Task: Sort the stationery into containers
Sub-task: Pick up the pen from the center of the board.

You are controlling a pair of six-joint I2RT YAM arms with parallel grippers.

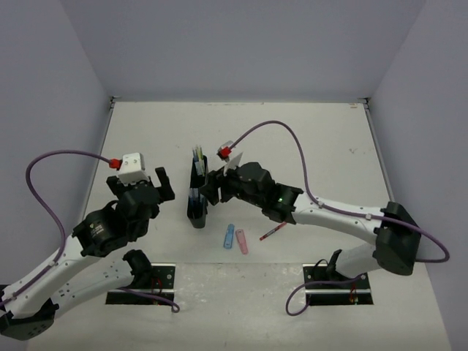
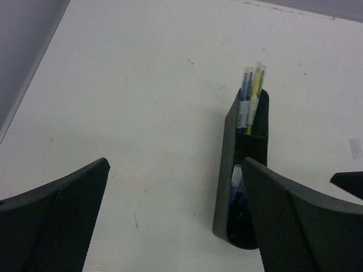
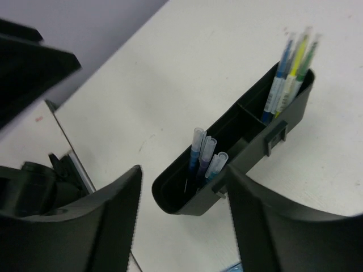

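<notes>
Hovering over organiser [image 3: 256,137], right tool [image 3: 182,190] (jaws parted).

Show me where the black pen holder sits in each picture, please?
Top external: organiser in the centre, between the arms.
Left wrist: organiser right of centre, lengthwise.
Right wrist: organiser in the middle, slanting to upper right.
Shared landmark: yellow pen upright in its far compartment.

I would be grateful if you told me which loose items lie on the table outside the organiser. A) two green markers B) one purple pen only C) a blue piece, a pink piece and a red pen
C: the top view shows a blue piece, a pink piece and a red pen lying outside the organiser.
</notes>
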